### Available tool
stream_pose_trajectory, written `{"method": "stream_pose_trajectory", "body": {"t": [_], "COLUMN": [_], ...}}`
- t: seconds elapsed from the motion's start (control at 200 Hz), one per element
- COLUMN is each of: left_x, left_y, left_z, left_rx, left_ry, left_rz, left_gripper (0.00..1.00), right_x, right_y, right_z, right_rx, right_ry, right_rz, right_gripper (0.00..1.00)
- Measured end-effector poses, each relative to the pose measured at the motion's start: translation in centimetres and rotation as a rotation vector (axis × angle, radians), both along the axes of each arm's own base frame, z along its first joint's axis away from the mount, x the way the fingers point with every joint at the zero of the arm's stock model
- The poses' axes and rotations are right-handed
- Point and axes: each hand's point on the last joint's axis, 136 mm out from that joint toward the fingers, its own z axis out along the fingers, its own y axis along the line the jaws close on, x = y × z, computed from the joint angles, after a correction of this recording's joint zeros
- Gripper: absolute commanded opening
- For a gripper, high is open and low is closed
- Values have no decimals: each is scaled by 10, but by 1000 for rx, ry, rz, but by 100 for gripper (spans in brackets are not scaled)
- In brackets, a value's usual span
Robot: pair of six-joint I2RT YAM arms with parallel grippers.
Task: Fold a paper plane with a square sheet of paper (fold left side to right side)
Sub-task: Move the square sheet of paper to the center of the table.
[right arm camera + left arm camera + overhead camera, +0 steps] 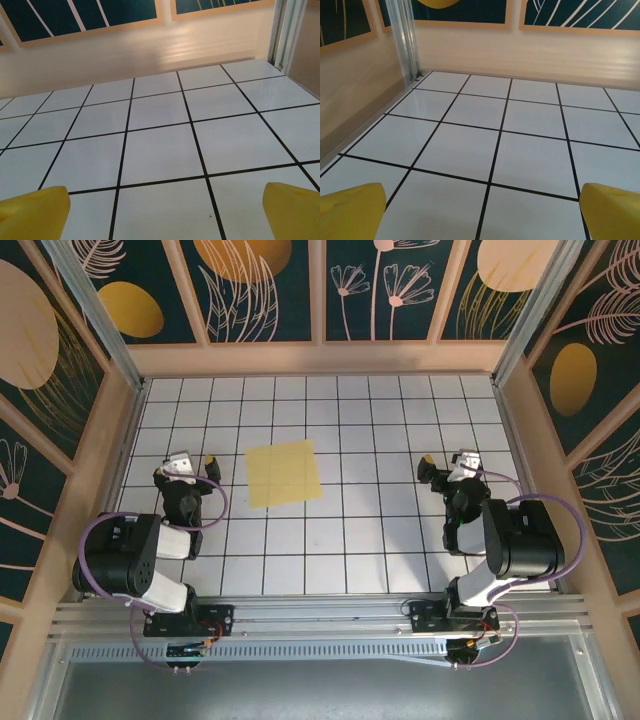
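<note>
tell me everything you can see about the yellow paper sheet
The square sheet of paper is plain pale yellow and thin, with no crease or fold that can be made out. It lies flat on the white gridded table, left of centre, turned slightly off the grid lines. Only the table touches it.

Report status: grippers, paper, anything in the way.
Left gripper open, empty. Right gripper open, empty. Square sheet of paper flat, unfolded, untouched, nearer left arm. Nothing on the sheet.

Black-and-white left arm (140,558) and right arm (515,540), looped purple cables (83,550), yellow pads (350,212) on the jaws.
</note>
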Motion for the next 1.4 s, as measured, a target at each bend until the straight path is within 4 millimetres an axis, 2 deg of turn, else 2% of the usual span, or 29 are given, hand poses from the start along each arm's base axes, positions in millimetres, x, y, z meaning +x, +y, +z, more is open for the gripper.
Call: {"method": "stream_pose_trajectory", "body": {"t": [0.856,1.211,1.276,1.336,1.396], "left_x": [1,1,1,6,21], "left_y": [0,0,1,3,5], "left_z": [1,1,1,3,19], "left_rx": [0,0,1,4,3], "left_ry": [-2,-3,1,26,37], "left_rz": [0,0,6,18,35], "left_gripper": [99,99,99,99,99], "right_x": [0,-1,-2,-4,-7], "right_y": [0,-10,-13,-15,-15], "right_z": [0,0,5,18,34], "right_rx": [0,18,22,29,33], "right_ry": [0,2,-4,-29,-60], "right_rz": [-1,-21,-33,-40,-41], "right_gripper": [99,99,99,99,99]}}
